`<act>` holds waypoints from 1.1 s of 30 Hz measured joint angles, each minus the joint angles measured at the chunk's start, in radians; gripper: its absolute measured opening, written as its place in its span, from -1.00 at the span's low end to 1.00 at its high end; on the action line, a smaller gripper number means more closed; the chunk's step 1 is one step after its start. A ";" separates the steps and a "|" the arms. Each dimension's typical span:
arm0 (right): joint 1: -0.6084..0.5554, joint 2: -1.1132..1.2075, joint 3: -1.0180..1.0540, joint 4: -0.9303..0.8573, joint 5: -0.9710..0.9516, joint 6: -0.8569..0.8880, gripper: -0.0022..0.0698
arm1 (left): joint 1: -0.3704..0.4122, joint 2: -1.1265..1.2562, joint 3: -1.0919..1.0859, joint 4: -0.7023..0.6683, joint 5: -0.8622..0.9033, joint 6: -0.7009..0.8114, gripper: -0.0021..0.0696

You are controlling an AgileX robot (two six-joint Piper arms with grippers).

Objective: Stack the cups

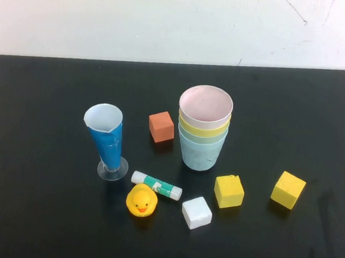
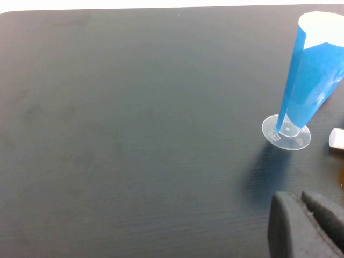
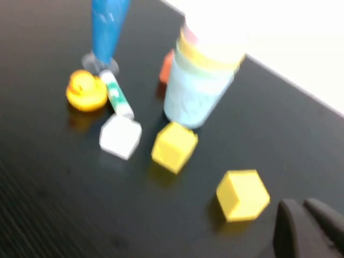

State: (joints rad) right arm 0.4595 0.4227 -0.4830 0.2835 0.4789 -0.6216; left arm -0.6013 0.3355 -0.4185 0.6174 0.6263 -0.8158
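Cups (image 1: 203,128) nested upright on table (image 1: 34,214); left end effector (image 2: 306,226) and right end effector (image 3: 309,228) both closed, empty.

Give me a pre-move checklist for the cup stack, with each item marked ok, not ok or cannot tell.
1. All four cups nested: pink cup on top, then yellow cup, green cup and light blue cup at the bottom: ok.
2. Stack upright on the table: ok.
3. Left gripper shut, empty, away from the stack, near the blue cone cup: ok.
4. Right gripper shut, empty, clear of the stack, near a yellow block: ok.
5. Orange block apart from the stack: ok.
6. Cups fully seated in one another: cannot tell.
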 joint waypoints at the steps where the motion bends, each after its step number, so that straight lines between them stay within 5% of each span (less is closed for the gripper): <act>1: 0.000 0.000 0.019 -0.017 -0.012 0.019 -0.94 | 0.000 0.000 0.000 0.000 0.000 0.000 -0.94; 12: -0.006 -0.087 0.337 -0.040 -0.434 0.076 -0.94 | 0.000 0.000 0.000 0.000 0.002 0.013 -0.94; 25: -0.492 -0.421 0.429 -0.202 -0.186 0.211 -0.94 | 0.000 0.000 0.000 0.000 0.002 0.016 -0.94; 33: -0.527 -0.436 0.469 -0.343 -0.046 0.448 -0.94 | 0.000 0.000 0.000 0.000 0.002 0.016 -0.94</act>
State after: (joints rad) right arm -0.0675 -0.0130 -0.0145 -0.0600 0.4325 -0.1736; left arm -0.6013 0.3355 -0.4185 0.6174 0.6284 -0.7996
